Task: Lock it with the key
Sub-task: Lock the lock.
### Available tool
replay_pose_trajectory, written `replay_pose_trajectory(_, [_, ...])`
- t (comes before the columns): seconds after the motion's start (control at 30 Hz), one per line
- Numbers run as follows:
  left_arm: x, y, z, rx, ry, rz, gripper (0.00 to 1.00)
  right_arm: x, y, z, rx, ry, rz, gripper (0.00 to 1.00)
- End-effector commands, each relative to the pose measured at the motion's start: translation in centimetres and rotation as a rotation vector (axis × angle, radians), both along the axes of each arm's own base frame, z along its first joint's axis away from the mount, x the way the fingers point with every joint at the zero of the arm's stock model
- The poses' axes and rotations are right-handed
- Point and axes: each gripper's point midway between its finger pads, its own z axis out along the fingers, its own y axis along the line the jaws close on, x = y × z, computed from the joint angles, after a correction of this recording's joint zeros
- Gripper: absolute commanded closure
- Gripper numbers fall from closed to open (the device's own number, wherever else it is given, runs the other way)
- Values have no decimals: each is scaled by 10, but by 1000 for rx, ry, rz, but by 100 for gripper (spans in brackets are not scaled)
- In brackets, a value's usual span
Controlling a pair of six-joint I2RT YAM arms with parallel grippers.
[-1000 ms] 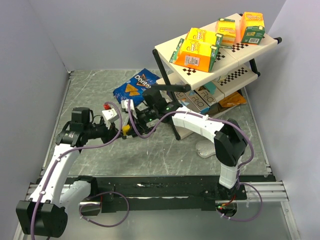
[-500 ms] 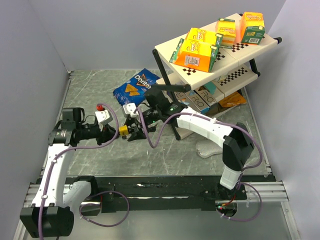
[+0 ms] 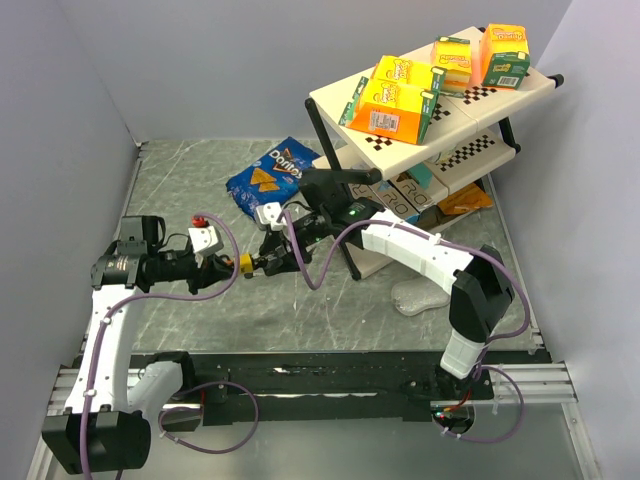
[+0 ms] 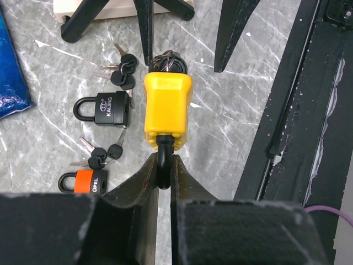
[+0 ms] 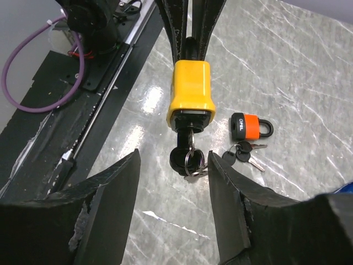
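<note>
Left wrist view shows what the others hide: the left fingers [image 4: 144,179] are closed on the black shackle of the yellow padlock [image 4: 168,107], which is held in the air at the frame's centre. Left of it, on the table [image 4: 231,110], lie a black padlock [image 4: 105,107] and an orange padlock [image 4: 88,181], each with a bunch of keys [image 4: 122,62] just beside it.

Only the right wrist view shows the lock's keyway end. The key [image 5: 186,157] sits in it, its ring hanging, and the right fingers [image 5: 110,190] stand apart on either side without touching it.

The top external view shows a grey marbled table between plain grey walls. A two-shelf rack [image 3: 520,95] stands at upper right and a blue Doritos bag [image 3: 268,178] lies near its foot.

That makes three padlocks, one inserted key, two loose bunches, and four yellow cartons [image 3: 395,108] on the top shelf.
</note>
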Motion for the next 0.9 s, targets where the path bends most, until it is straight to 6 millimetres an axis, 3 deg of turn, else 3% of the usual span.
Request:
replay_pose_trajectory(0.0, [2, -5, 22, -28, -98, -46, 99, -3, 5, 27, 67, -17, 20, 41])
replay_pose_trajectory(0.27, [5, -4, 21, -26, -105, -40, 99, -5, 15, 33, 82, 1, 29, 47])
replay_pose_trajectory(0.5, [4, -5, 20, -24, -108, -47, 99, -2, 20, 28, 71, -6, 15, 57])
replay_pose_trajectory(0.87, [1, -3, 19, -11, -102, -37, 99, 8, 14, 14, 20, -77, -20, 100])
